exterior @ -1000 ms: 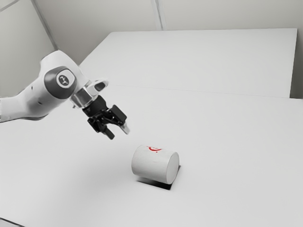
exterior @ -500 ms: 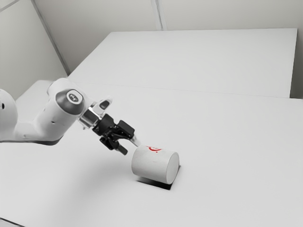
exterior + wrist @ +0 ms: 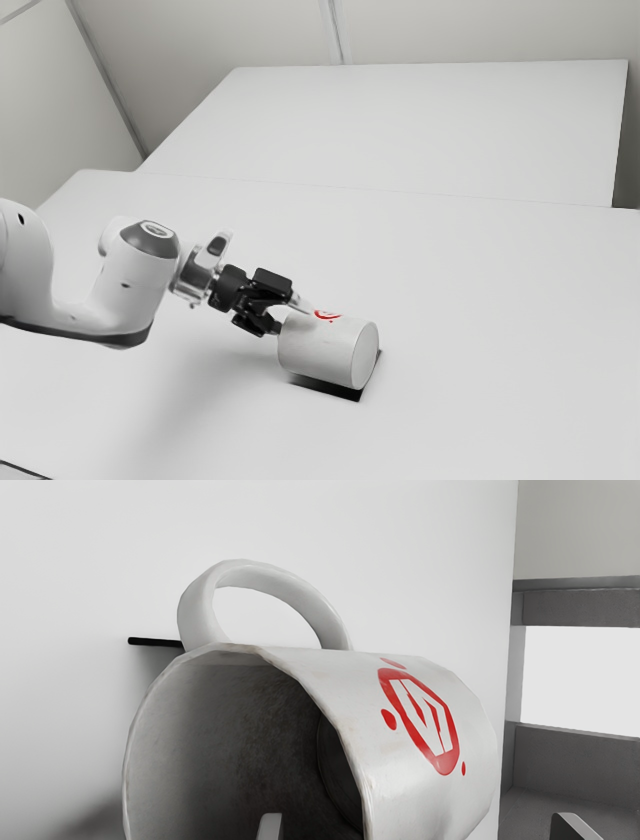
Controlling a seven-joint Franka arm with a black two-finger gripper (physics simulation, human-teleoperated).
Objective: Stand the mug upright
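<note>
One wall of the mug (image 3: 325, 352), lying sideways well in from the worktop's (image 3: 480, 300) back edge, has been bracketed by the lowered, wide-spread gripper (image 3: 292, 319); righting can be attempted once it is pinched.

With its handle (image 3: 285, 577) at twelve o'clock, the mug (image 3: 415, 800) gapes, red logo (image 3: 446, 765) near two; around four, its rim lies between the hand's (image 3: 293, 318) parted fingers.
</note>
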